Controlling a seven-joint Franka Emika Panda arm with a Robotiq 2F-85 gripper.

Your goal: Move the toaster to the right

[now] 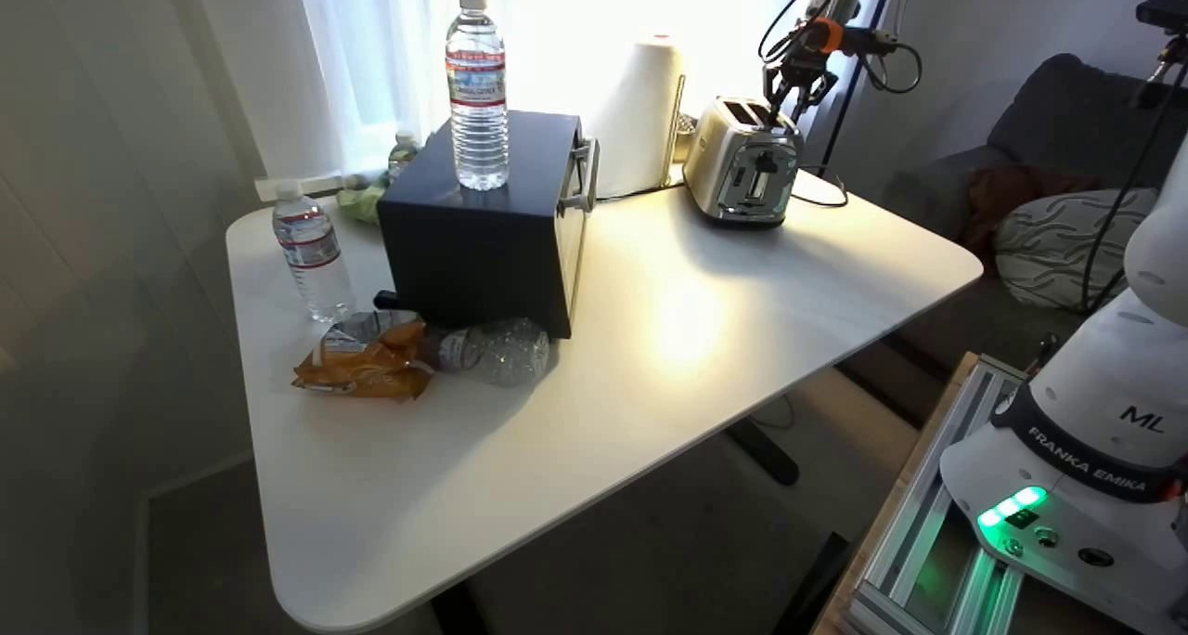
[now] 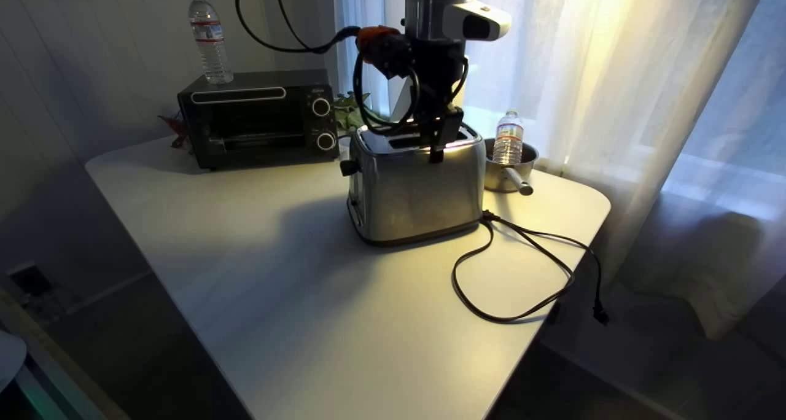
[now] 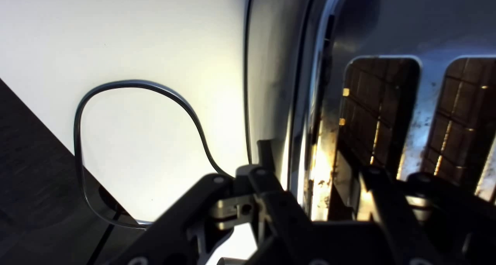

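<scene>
In an exterior view, lifting the toaster (image 1: 742, 166) off the desk (image 1: 520, 468) could tip it, since your end effector (image 1: 787, 115) sits off-centre above it. In an exterior view, the cord (image 2: 455, 277), trailing past the desk's edge, could snag. In the wrist view, the toaster's side wall (image 3: 267, 63) lies between your parted fingers (image 3: 266, 156); I can't tell whether they're clamped.

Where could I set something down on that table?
Bare: the broad strip along the table edge facing the robot's base, and the gap between black oven and toaster. Crowded: around the orange packet and bottles beside the oven; by the pot and looped cord beside the toaster.
</scene>
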